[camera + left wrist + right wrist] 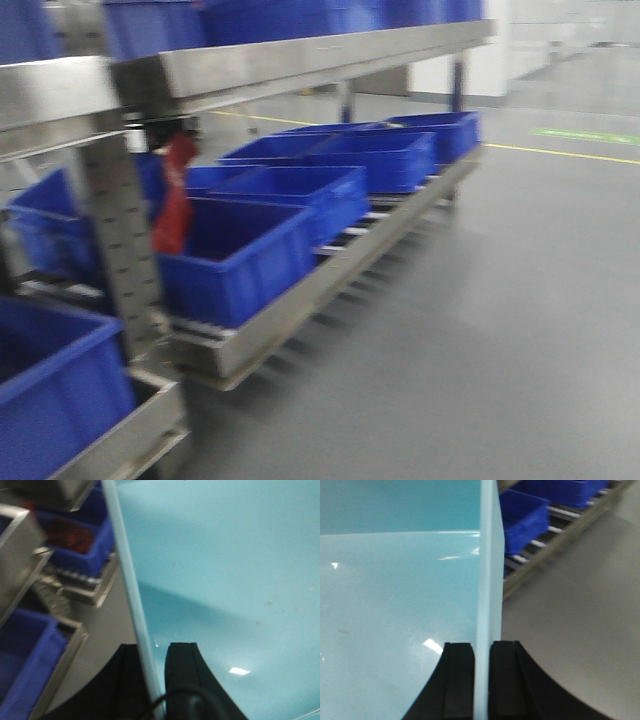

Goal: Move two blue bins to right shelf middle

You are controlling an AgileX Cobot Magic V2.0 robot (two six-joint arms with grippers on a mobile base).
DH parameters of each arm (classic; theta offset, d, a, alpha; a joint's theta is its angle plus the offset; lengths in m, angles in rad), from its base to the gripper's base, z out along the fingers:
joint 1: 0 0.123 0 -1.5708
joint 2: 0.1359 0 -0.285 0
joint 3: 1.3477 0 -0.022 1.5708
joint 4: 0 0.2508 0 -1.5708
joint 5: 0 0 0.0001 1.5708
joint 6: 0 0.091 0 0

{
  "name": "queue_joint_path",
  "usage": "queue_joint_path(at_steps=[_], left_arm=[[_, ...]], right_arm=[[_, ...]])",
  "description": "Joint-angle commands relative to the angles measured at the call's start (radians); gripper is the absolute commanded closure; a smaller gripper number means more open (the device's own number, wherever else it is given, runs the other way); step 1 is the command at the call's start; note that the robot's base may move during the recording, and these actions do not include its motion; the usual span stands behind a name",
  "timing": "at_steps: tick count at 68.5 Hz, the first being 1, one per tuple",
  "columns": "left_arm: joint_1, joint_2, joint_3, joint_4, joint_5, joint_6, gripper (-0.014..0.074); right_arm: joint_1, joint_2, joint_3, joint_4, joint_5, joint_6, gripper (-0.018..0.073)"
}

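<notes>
Where both arms meet the load: one pale blue bin [225, 580], carried between them, apart from the rack.

- Left gripper [152, 652]: jaws closed to the thickness of the bin's left wall, pinching it at the rim. The bin's interior lies at 3 o'clock in that view.
- Right gripper [481, 652]: likewise nipped onto the right wall, interior at 9 o'clock.
- Steel rack [300, 60]: at 10 o'clock of the front view, lower tier lined with dark blue bins [240, 265]. A red object [175, 195] hangs by a post.
- Hazards, as judged: the thin rim grips may slip if the arms spread or tilt unevenly. A bin corner may strike a post or a stored bin on approach, wrenching a wall free.
</notes>
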Motion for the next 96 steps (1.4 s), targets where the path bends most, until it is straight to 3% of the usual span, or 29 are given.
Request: queue_joint_path(at_steps=[1,96], left_arm=[[0.001,-0.012,-0.013,-0.027,-0.023,0.015,0.0707],[0.001,-0.012,-0.013,-0.027,-0.023,0.015,0.0707]], right_arm=[[-0.001,-0.017,-0.013,0.021,-0.066,0.000,0.0712],[-0.001,-0.017,-0.013,0.021,-0.066,0.000,0.0712]])
